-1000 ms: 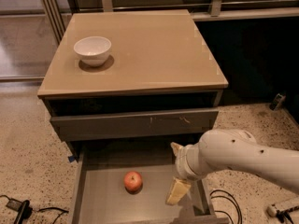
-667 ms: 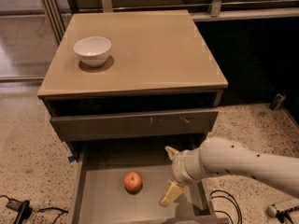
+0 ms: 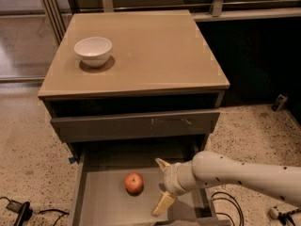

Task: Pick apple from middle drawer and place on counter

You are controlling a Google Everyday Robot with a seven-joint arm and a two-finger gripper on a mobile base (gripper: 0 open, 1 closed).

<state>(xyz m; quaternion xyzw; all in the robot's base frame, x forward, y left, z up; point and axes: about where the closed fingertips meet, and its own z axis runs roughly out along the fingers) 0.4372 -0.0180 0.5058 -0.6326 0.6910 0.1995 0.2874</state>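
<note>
The small red apple lies on the flat bottom of the pulled-out middle drawer, a little left of its centre. My gripper is inside the drawer, just right of the apple and apart from it. Its two yellowish fingers are spread open with nothing between them. My white arm comes in from the lower right. The tan counter tops the grey cabinet above the drawer.
A white bowl stands on the counter's left part. A grey drawer front with scratch marks sits above the open drawer. Cables lie on the speckled floor at lower left and lower right.
My gripper has moved left inside the drawer, closer to the apple. The apple has not moved.
</note>
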